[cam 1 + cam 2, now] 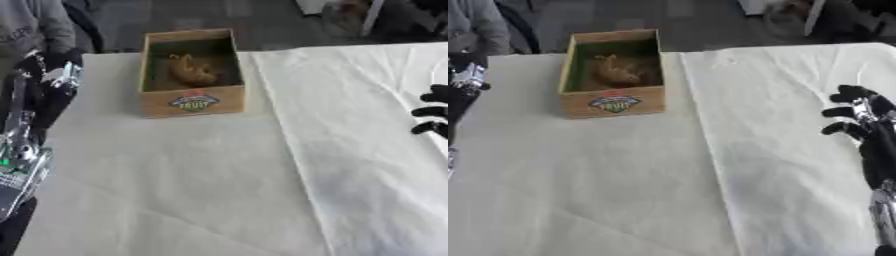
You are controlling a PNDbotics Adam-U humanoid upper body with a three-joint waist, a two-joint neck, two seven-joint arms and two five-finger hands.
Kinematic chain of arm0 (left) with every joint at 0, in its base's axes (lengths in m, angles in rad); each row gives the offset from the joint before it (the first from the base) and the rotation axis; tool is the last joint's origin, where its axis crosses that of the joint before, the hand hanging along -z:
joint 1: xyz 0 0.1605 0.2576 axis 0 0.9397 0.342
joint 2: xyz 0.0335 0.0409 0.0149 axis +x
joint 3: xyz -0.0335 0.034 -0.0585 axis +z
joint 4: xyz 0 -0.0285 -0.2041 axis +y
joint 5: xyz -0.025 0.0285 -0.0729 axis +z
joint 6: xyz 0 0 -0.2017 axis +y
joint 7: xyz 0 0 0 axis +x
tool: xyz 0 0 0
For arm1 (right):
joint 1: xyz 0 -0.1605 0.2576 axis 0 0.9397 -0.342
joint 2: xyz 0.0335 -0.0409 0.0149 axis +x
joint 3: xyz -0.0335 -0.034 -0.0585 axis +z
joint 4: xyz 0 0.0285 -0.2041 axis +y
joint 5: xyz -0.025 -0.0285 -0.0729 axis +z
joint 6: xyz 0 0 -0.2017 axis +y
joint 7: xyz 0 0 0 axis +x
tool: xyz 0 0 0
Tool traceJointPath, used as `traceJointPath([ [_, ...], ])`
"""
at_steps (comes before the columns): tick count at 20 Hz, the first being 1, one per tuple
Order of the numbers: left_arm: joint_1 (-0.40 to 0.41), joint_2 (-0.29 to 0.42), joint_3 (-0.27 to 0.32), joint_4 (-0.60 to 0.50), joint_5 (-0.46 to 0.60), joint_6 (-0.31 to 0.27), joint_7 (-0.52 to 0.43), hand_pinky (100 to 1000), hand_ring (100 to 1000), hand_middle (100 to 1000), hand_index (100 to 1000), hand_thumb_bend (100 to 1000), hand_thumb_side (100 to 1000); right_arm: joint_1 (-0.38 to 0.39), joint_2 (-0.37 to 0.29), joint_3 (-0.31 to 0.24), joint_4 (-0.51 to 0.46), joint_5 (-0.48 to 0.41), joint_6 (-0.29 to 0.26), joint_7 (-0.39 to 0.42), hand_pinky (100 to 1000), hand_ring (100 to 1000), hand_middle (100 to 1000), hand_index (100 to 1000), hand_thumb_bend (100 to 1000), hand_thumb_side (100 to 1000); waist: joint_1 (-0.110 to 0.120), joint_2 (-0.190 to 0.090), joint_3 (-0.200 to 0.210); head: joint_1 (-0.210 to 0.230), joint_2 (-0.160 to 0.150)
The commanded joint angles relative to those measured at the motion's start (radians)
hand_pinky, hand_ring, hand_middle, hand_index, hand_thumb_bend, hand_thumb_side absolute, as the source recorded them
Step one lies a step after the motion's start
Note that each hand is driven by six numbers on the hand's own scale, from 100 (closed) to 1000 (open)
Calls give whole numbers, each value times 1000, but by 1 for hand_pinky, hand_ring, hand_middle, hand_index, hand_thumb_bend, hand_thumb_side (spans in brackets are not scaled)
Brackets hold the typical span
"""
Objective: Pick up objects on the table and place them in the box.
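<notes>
A wooden box [192,100] with a fruit label on its front stands at the far middle-left of the table. Inside it lies a brownish object [194,70]; I cannot make out what it is. My left hand [54,74] is raised at the table's left edge, level with the box and a short way left of it. Its silver forearm runs down the left side of the view. My right hand [861,119] hovers over the right part of the table, open with relaxed, spread fingers and nothing in it. It is far from the box.
A white cloth [175,185] covers the table. A second white sheet [789,150] lies over the right half, its edge running from behind the box toward the near side. Dark floor and furniture lie beyond the far edge.
</notes>
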Motion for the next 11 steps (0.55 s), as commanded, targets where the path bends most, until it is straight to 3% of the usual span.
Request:
traceJointPath([
  [1,17,-18,25,-28,23,-26,15,565,791,531,631,317,513,-10,-11,-9,-13,-13,-3,-15,463,622,657,761,100,672,-3,-11,2,-3,8],
  [11,99,-76,36,-23,46,-63,23,565,789,527,629,322,541,-10,-10,-10,-14,-20,-3,-35,459,615,649,751,100,671,-5,-5,7,3,15],
])
